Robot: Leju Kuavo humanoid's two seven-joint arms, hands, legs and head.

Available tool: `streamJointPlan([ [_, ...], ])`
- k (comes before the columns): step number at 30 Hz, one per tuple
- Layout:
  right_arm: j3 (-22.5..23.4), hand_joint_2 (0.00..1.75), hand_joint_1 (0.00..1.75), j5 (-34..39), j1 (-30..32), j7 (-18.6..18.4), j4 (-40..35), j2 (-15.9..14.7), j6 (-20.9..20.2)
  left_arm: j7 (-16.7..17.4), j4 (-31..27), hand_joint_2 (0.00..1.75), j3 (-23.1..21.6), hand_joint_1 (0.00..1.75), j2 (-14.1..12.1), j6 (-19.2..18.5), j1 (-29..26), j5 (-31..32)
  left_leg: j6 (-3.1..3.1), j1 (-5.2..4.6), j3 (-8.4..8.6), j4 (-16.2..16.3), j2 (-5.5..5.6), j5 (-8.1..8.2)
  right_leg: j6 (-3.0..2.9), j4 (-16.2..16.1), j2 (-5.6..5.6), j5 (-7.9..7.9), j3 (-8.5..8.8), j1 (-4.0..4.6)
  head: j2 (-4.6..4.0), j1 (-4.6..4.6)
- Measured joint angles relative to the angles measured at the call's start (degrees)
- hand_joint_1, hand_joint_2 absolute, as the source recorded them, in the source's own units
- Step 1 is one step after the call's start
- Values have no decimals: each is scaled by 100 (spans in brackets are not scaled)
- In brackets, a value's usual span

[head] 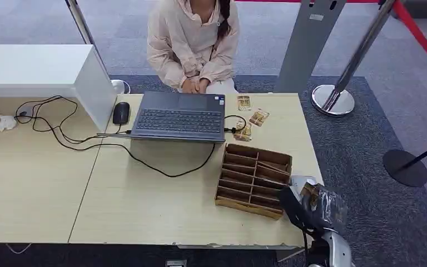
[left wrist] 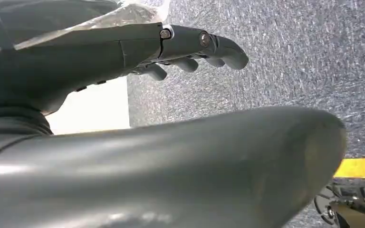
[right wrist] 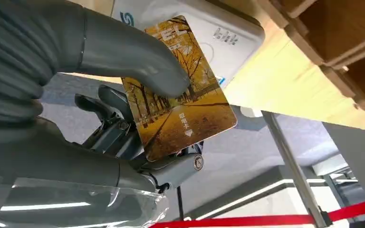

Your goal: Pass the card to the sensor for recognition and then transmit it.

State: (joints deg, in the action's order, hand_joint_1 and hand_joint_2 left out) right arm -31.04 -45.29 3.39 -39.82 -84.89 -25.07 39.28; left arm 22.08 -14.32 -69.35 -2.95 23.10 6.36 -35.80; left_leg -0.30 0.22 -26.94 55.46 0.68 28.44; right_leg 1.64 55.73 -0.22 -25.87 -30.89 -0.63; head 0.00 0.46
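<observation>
Right hand (right wrist: 123, 109) pinching a yellow autumn-tree card (right wrist: 183, 95) between thumb and fingers, held just in front of the white card sensor (right wrist: 218, 28) at the tabletop's (head: 144, 206) right front corner, beside the cardboard divider box (head: 253, 179). Left hand (left wrist: 171, 47) over grey carpet, fingers slightly curled, apart, gripping nothing. Across the tabletop: open laptop (head: 179, 117), black mouse (head: 121, 113), three more cards (head: 250, 119), a seated person (head: 194, 41).

Laptop (head: 179, 118) on table (head: 144, 206), mouse (head: 121, 113) left; divided box (head: 253, 179) right-front.
</observation>
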Motion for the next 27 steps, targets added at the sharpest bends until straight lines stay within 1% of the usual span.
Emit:
streamJointPlan([
  [9,28,175,175,258,-25,33,144,37,0,-22,0,0,42,0,0,2,-2,4,0,0,3,0,-1,0,0,0,0,0,4,0,0,2],
  [19,68,175,175,197,-37,39,214,59,0,-35,0,0,90,0,0,4,-3,24,0,0,8,0,0,0,0,0,0,0,10,0,0,0],
  [27,287,175,175,-359,26,20,28,72,4,-13,0,0,96,0,-2,4,-7,35,0,-1,5,0,0,0,0,0,0,0,8,0,0,0],
])
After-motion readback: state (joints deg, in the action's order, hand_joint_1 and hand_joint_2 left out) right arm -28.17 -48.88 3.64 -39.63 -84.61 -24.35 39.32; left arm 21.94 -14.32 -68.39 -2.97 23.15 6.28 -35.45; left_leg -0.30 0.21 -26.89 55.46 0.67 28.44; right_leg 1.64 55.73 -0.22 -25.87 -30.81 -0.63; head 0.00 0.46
